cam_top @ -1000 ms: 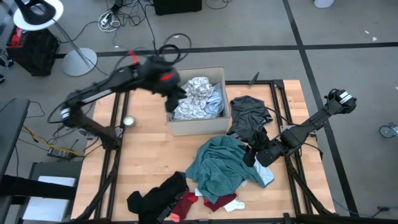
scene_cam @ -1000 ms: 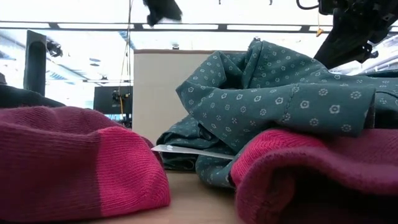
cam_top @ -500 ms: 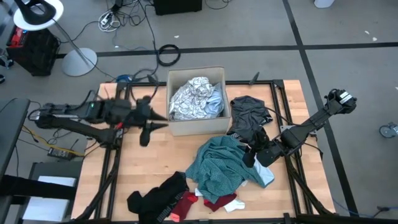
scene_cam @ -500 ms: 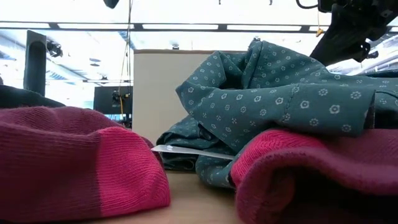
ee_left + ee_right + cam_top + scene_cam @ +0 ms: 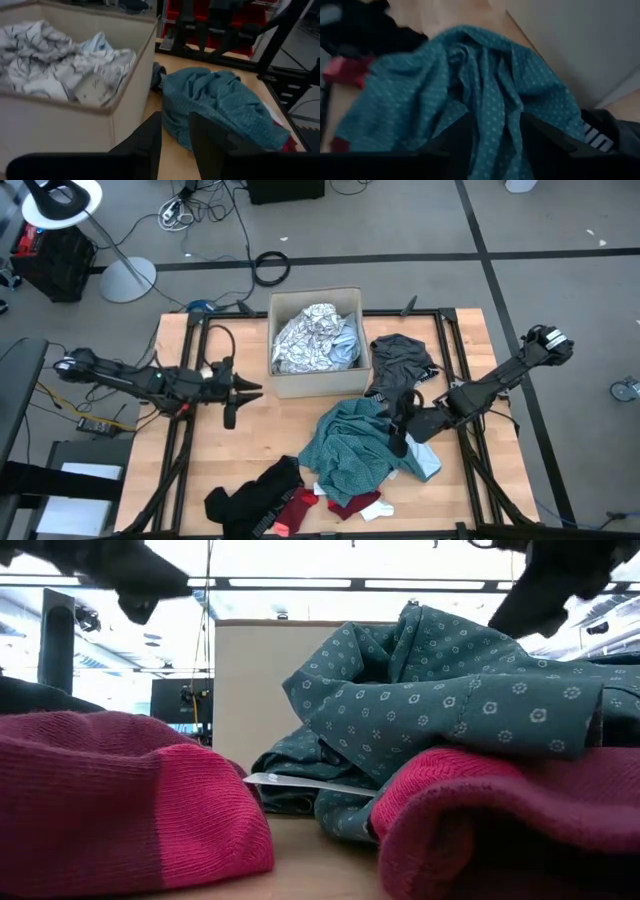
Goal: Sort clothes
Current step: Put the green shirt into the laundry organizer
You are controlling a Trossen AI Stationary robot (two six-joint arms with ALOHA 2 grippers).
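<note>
Teal garment [image 5: 350,448] beside right gripper [image 5: 398,432], ungrasped

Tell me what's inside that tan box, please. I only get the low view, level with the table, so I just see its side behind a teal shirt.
Observer: The box holds crumpled silvery white cloth, with a pale blue piece tucked beside it.
Visitor: And the dark shapes up top, are they carrying anything?
Observer: Not the left hand. It is beside the box, over the table, with its fingers apart and nothing between them.
Visitor: What about the other one?
Observer: The right hand is at the far edge of the teal shirt. It is open, with the fabric just ahead of its fingers.
</note>
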